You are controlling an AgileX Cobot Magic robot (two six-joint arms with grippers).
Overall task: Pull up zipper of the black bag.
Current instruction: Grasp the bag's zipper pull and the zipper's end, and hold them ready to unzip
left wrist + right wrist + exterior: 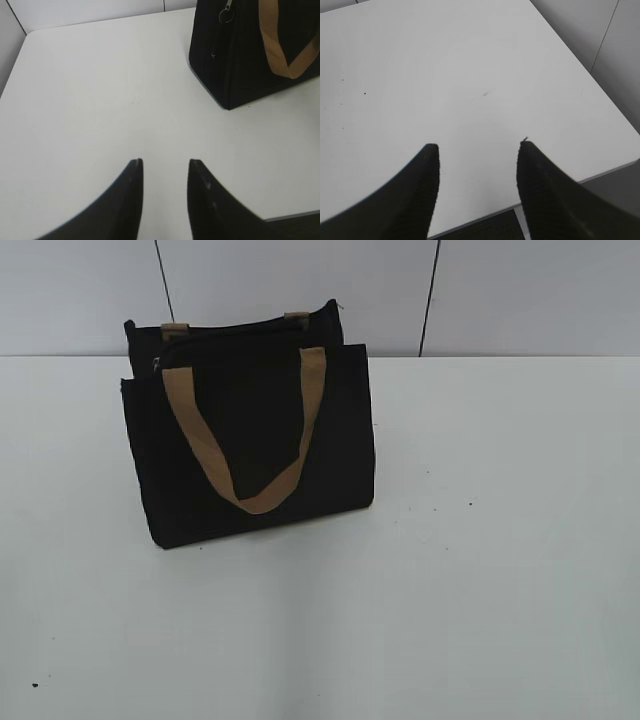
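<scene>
We see the black bag [250, 435] standing upright on the white table [480, 540], left of centre, one tan webbing handle [245, 440] drooping over its front panel. The zipper [226, 14], a small silver pull with a ring, hangs at the bag's upper left corner. Our left tool [165, 170] hovers over bare table with its jaws a narrow gap apart and empty, well apart from the bag; our right tool [479, 150] is wider apart, also empty, over the far right side. We judge the pull easy to miss, and tugging it with the soft bag unbraced could tip or drag the bag.
</scene>
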